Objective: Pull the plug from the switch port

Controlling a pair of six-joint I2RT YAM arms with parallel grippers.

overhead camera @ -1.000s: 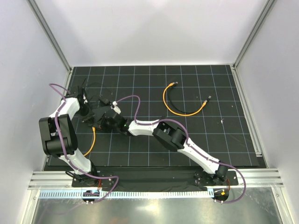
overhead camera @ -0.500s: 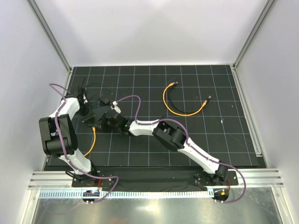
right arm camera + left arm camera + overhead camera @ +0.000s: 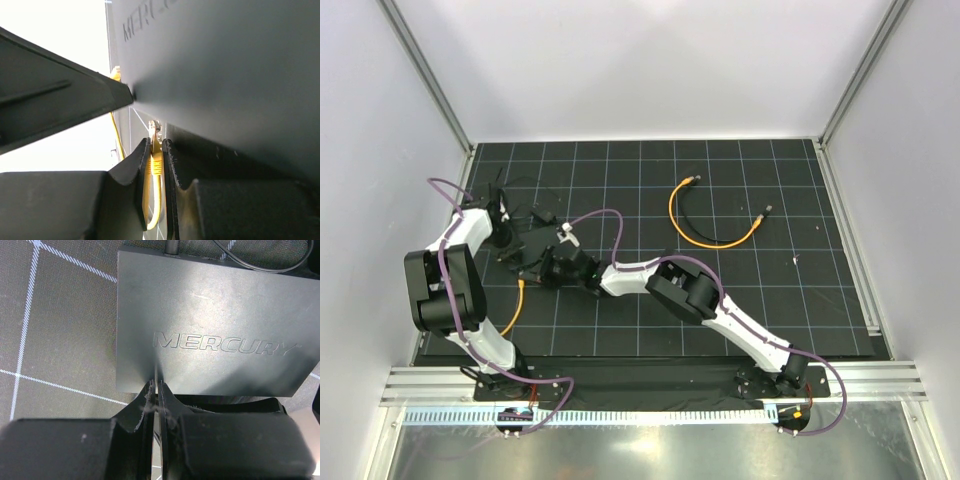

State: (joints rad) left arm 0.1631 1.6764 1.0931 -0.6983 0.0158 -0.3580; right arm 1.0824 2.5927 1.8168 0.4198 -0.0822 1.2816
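Note:
The switch (image 3: 215, 325) is a flat matte-black box marked MERCURY, lying on the gridded mat; in the top view it (image 3: 525, 246) sits between the two grippers. My left gripper (image 3: 157, 389) is shut, its tips resting on the switch's near edge; it also shows in the top view (image 3: 508, 238). My right gripper (image 3: 156, 150) is shut on the yellow plug (image 3: 156, 162), just beside the switch's edge (image 3: 225, 75). The plug's clear tip (image 3: 155, 130) shows bare above the fingers. Its yellow cable (image 3: 512, 305) trails toward the near side. The right gripper (image 3: 544, 270) sits just near-right of the switch.
A second orange cable (image 3: 705, 228) lies loose at the back middle-right. A small black adapter (image 3: 546, 215) on a thin black wire (image 3: 260, 265) sits behind the switch. The left wall rail (image 3: 430, 90) runs close to the left arm.
My right gripper has drawn back slightly toward the near side with the yellow plug, still close to the switch. The yellow cable has shifted with it. The left gripper stays on the switch.

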